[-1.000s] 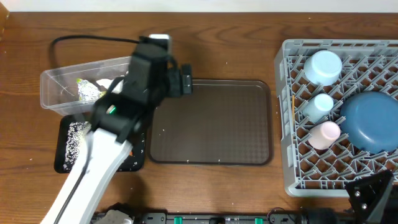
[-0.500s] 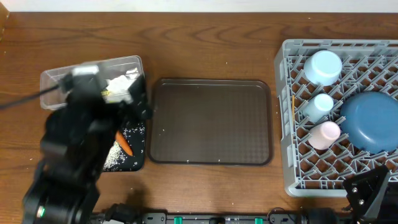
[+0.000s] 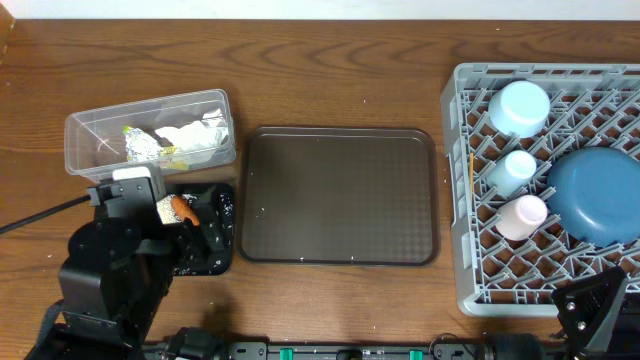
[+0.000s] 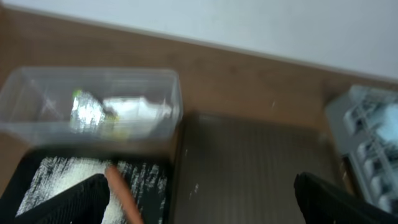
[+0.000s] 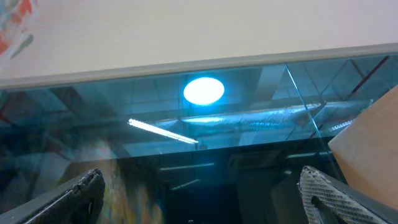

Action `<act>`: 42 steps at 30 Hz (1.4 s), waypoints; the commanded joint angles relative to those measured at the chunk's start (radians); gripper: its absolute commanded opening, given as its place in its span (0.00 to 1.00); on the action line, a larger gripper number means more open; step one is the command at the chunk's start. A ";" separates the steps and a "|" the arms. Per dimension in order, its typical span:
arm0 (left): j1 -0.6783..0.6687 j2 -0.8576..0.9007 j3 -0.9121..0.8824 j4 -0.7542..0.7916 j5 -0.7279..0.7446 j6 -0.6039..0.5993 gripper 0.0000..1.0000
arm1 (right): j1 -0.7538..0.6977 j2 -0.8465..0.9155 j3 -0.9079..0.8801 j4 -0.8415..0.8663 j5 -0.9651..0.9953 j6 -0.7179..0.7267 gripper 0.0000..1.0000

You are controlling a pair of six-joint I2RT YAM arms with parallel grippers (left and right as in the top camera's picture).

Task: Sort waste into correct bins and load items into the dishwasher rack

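Left pincer point(image 4: 202, 208) drawn back, wide, orange carrot point(image 4: 121, 193) on rice-strewn black tray point(image 4: 18, 183), right pincer point(image 5: 202, 205) wide

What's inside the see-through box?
In the clear tub: a crumpled white tissue, a silver foil ball and a yellow-green wrapper. Anything beneath the tissue is covered.

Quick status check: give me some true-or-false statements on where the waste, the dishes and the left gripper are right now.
1. The carrot lies in the black tray. True.
2. The foil ball sits on the brown serving tray. False: it is in the clear tub, near the tissue.
3. The pink cup is in the rack. True.
4. The left gripper grips the carrot. False: its jaws are open and hold nothing.
5. The blue plate lies on the table beside the rack. False: it is in the rack.
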 commanded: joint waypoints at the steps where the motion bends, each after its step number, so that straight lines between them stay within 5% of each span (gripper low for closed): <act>1: 0.004 -0.027 -0.026 0.004 -0.012 0.010 0.98 | -0.007 -0.005 -0.005 -0.003 0.002 -0.012 0.99; 15: 0.004 -0.079 -0.033 0.708 -0.012 0.010 0.98 | -0.014 -0.005 -0.177 0.043 0.002 -0.012 0.99; 42: 0.153 -0.579 -0.637 0.821 -0.012 0.010 0.98 | -0.014 -0.005 -0.206 0.035 0.002 -0.012 0.99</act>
